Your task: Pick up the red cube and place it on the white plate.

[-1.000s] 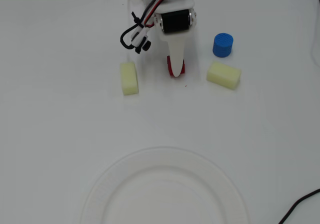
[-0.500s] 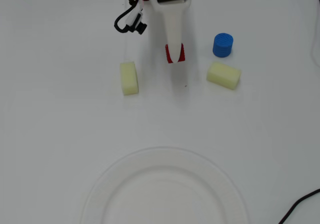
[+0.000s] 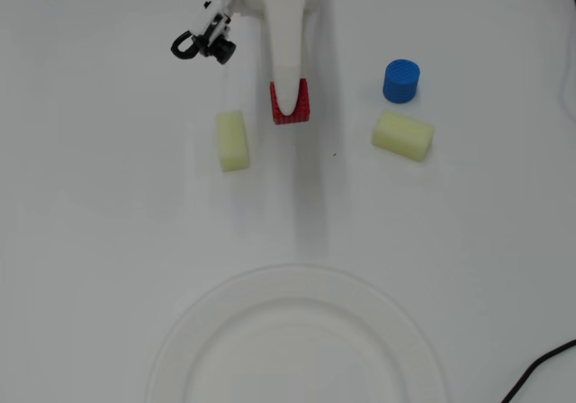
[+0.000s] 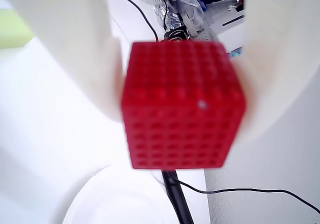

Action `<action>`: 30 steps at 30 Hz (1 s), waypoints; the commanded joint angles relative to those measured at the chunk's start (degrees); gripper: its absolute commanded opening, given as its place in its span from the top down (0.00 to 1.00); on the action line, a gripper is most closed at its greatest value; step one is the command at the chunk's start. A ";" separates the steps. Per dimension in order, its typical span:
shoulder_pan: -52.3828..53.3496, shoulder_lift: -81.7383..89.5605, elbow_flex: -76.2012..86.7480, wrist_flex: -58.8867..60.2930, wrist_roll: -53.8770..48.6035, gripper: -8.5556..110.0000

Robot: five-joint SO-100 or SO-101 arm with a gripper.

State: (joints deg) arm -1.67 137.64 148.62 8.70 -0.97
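Observation:
The red cube [image 3: 281, 108] sits at the top middle of the white table in the overhead view, partly covered by a white finger. My gripper [image 3: 290, 106] reaches down from the top edge and is closed around it. In the wrist view the red cube [image 4: 182, 104] fills the middle, with white fingers [image 4: 80, 49] pressed against both its sides. I cannot tell whether it is lifted off the table. The white plate [image 3: 198, 322] lies at the bottom middle, well below the cube; part of it shows in the wrist view [image 4: 100, 204].
A pale yellow block [image 3: 232, 140] lies left of the cube, another [image 3: 403, 135] to the right, with a blue cylinder [image 3: 400, 81] above it. A black cable [image 3: 540, 371] enters at the bottom right. A black fitting [image 3: 205, 43] hangs beside the arm.

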 commanded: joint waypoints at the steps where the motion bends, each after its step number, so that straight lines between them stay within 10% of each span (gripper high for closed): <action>1: 0.09 -13.80 -11.95 -2.90 0.26 0.93; 20: -0.09 -56.25 -45.97 -1.23 3.25 0.92; 30: -0.88 -52.29 -49.57 16.26 3.96 0.66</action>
State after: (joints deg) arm -1.67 80.86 101.51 20.30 3.34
